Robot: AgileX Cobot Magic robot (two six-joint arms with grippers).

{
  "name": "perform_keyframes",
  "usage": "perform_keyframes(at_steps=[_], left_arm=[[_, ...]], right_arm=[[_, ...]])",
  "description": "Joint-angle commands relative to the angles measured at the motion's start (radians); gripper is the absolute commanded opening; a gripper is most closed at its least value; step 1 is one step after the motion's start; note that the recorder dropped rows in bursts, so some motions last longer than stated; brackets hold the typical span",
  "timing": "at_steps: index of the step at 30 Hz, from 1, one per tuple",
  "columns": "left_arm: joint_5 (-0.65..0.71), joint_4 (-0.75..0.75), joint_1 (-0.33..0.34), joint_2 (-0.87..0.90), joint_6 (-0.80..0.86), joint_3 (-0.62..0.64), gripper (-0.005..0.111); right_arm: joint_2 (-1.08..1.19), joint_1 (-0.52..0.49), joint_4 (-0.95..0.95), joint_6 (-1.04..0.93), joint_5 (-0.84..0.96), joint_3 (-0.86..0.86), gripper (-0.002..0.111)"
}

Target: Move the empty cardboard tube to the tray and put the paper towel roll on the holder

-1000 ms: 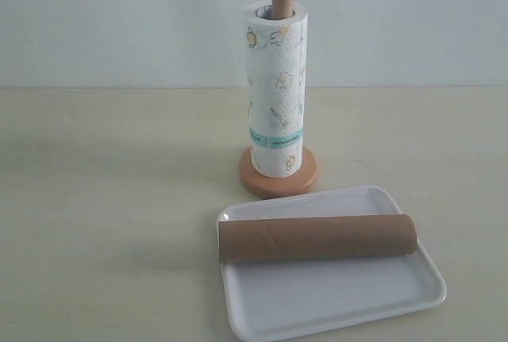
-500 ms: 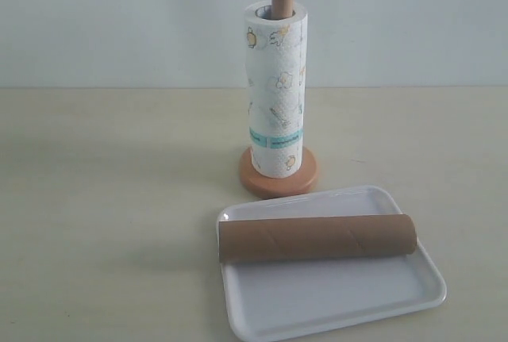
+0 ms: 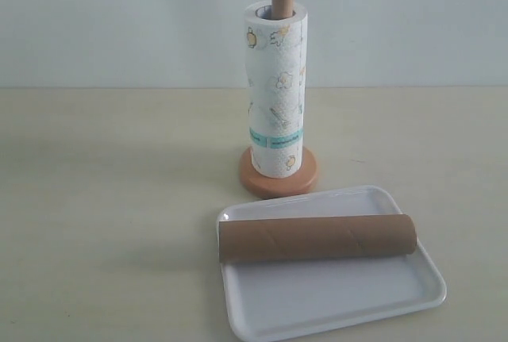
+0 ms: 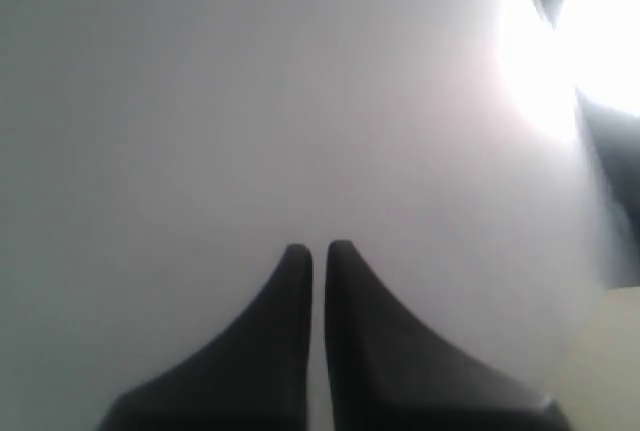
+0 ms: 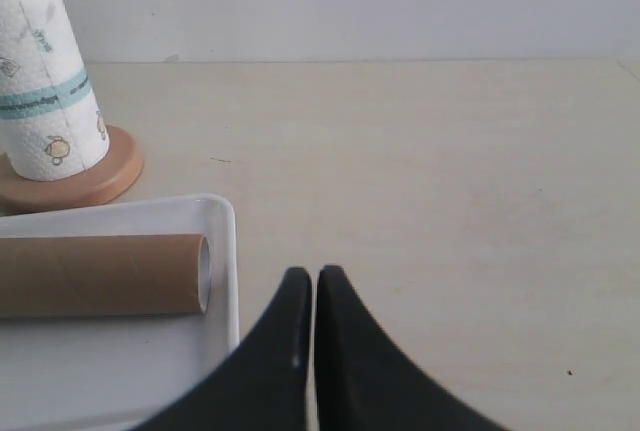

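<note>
Exterior view first: looking at the paper towel roll (image 3: 276, 96) standing upright around 12 o'clock on the beige table (image 3: 103, 199), slipped over the holder (image 3: 306, 178), with the pole's rounded tip poking out of the core up top and the round disc base peeking out underneath. Also seeing a teal band wrapping the lower part of the roll. Sitting toward 5 o'clock from the holder, and just beside its base: the tray (image 3: 333, 298), lying flat, white and glossy. Lying on its side across the far half of that tray: the empty cardboard tube (image 3: 317, 237), running from 9 o'clock to 3 o'clock and spanning pretty much rim to rim.

Left wrist view: showing the left gripper (image 4: 318, 251) with both black fingers pressed together, only a hairline slit between them, pinching nothing. Pointing at a plain pale surface, with a bright glare (image 4: 600, 41) blowing out one corner.

Right wrist view: showing the right gripper (image 5: 314, 276) closed up tight too, tips meeting, nothing held. Held well short of the tray, over bare table. Beyond the tips, catching the tube's open end resting inside the tray, and past that the roll sitting on the holder's base.
</note>
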Motion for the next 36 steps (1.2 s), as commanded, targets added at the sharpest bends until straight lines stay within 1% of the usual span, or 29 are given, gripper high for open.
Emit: perform_keyframes(at_steps=[1, 3, 4, 5, 6, 7, 9, 10, 11, 14, 20, 23, 26, 28, 32, 35, 36], left_arm=[[0.188, -0.696, 0.001, -0.003, 0.842, 0.062, 0.004], [0.338, -1.023, 0.001, -0.003, 1.109, 0.072, 0.004], [0.459, -1.156, 0.001, -0.003, 1.288, 0.072, 0.004], [0.546, -1.255, 0.001, -0.003, 1.391, 0.072, 0.004], [0.635, -1.307, 0.001, -0.003, 1.472, 0.072, 0.004], [0.76, -1.35, 0.001, -0.003, 1.534, 0.074, 0.004], [0.887, -1.393, 0.001, -0.003, 1.512, 0.082, 0.004], [0.942, -1.424, 0.001, -0.003, 1.474, 0.098, 0.004], [0.959, -1.44, 0.001, -0.003, 1.445, 0.111, 0.004], [0.936, -1.466, 0.001, -0.003, 1.383, 0.172, 0.004], [0.678, -1.491, 0.001, -0.003, 1.378, 0.353, 0.004], [0.557, -1.538, 0.028, -0.037, 1.377, 0.465, 0.004], [0.444, -1.596, 0.087, -0.097, 1.344, 0.593, 0.004], [0.41, -1.6, 0.133, -0.144, 1.337, 0.673, 0.004], [0.41, -1.6, 0.258, -0.273, 1.334, 0.791, 0.004], [0.412, -1.624, 0.341, -0.371, 1.334, 0.861, 0.004], [0.412, -1.627, 0.359, -0.399, 1.332, 0.883, 0.004]], right_arm=[[-0.005, 0.001, 0.002, 0.0, -0.005, -0.001, 0.001], [-0.005, 0.001, 0.002, 0.0, -0.005, -0.001, 0.001], [-0.005, 0.001, 0.002, 0.0, -0.005, -0.001, 0.001], [-0.005, 0.001, 0.002, 0.0, -0.005, -0.001, 0.001], [-0.005, 0.001, 0.002, 0.0, -0.005, -0.001, 0.001], [-0.005, 0.001, 0.002, 0.0, -0.005, -0.001, 0.001], [-0.005, 0.001, 0.002, 0.0, -0.005, -0.001, 0.001], [-0.005, 0.001, 0.002, 0.0, -0.005, -0.001, 0.001], [-0.005, 0.001, 0.002, 0.0, -0.005, -0.001, 0.001], [-0.005, 0.001, 0.002, 0.0, -0.005, -0.001, 0.001], [-0.005, 0.001, 0.002, 0.0, -0.005, -0.001, 0.001], [-0.005, 0.001, 0.002, 0.0, -0.005, -0.001, 0.001], [-0.005, 0.001, 0.002, 0.0, -0.005, -0.001, 0.001], [-0.005, 0.001, 0.002, 0.0, -0.005, -0.001, 0.001], [-0.005, 0.001, 0.002, 0.0, -0.005, -0.001, 0.001], [-0.005, 0.001, 0.002, 0.0, -0.005, -0.001, 0.001], [-0.005, 0.001, 0.002, 0.0, -0.005, -0.001, 0.001]])
